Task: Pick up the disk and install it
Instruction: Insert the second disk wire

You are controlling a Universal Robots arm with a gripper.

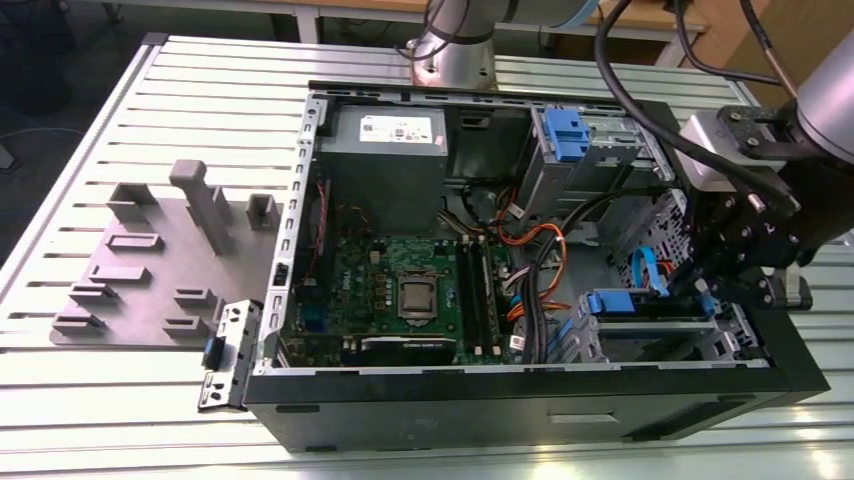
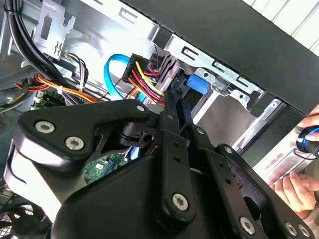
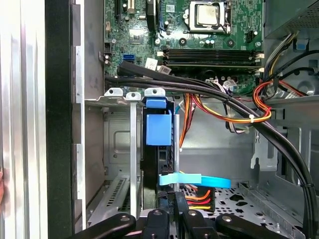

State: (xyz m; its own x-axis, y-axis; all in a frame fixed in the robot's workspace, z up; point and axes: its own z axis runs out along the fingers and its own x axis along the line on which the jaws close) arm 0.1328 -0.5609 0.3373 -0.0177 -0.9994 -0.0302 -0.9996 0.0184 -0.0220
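One disk (image 3: 158, 130) sits edge-up in the case's drive bay (image 3: 119, 149), one gripper (image 3: 174, 201) shut at its end.

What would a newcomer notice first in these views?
The open computer case lying on a slatted table, motherboard exposed. The black gripper reaches into the drive bay at the exterior view's right, where the blue-framed disk sits on edge in the metal cage.
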